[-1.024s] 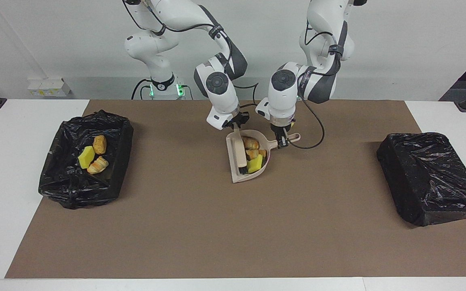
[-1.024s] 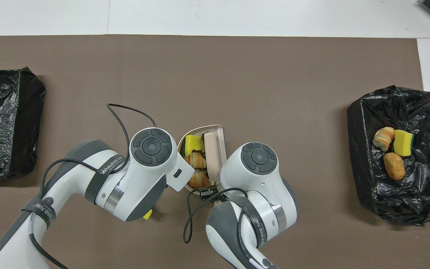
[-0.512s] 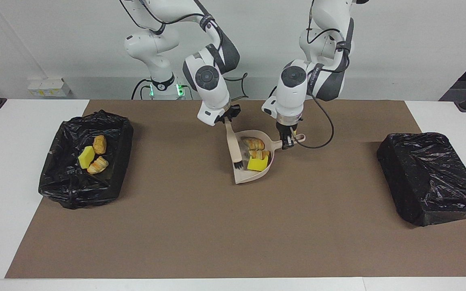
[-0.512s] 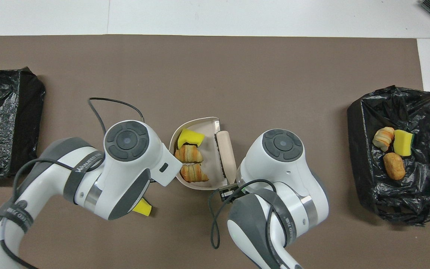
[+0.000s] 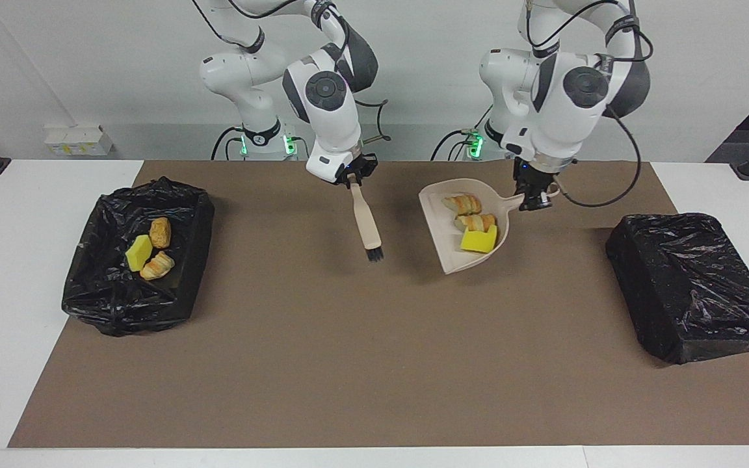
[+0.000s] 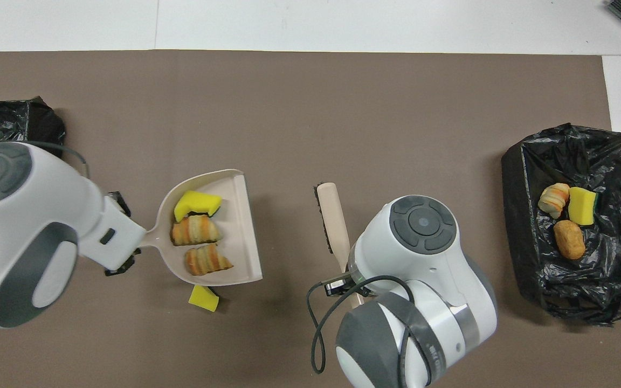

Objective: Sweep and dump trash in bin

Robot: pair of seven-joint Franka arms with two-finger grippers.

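Brown mat [image 5: 322,364]: bin [image 5: 134,260] three pieces; dustpan [image 5: 462,224] three.

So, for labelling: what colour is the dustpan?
Pale beige dustpan, clearest in the overhead view.

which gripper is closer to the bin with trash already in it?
Right. The right gripper, holding the brush, is nearer that bin; the left gripper holds the dustpan toward the covered bin.

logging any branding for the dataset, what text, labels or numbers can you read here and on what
None can be read now.
The left arm and right arm: no lettering shows on their bands.
The dustpan, brush and both bins: no print.
Small white boxes by the wall: any marks too small to read.
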